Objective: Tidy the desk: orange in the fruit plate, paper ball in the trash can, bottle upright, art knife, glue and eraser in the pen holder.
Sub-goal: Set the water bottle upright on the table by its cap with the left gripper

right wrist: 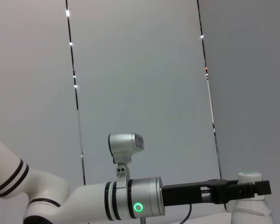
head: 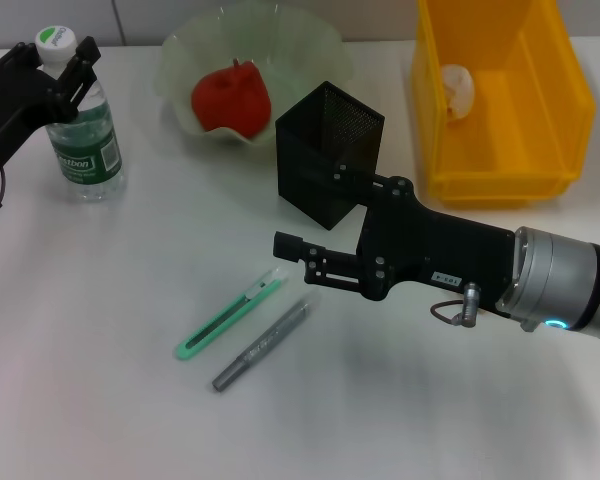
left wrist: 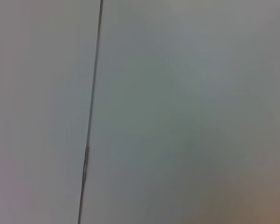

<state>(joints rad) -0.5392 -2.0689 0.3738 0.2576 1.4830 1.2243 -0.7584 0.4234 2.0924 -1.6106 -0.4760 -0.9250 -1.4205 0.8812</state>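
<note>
- Bottle [head: 80, 130] stands upright, left gripper [head: 58, 62] jaws closed around its white cap.
- Art knife [head: 230, 316] lies diagonally on the tabletop [head: 100, 400].
- Right gripper [head: 292, 246] hovers above; its jaws open.
- Right wrist view shows the left arm [right wrist: 84, 203].

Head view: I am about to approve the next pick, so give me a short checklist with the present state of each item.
1. Bottle upright: ok, it stands on the desk with the left pincer around its cap.
2. Red fruit in the fruit plate: ok.
3. Paper ball in the yellow bin: ok.
4. Art knife in the pen holder: not ok, it lies on the desk.
5. Grey pen-shaped item in the holder: not ok, it lies beside the knife.
6. Right pincer ready to grasp: cannot tell; it hovers above the desk near the knife tip, empty.
</note>
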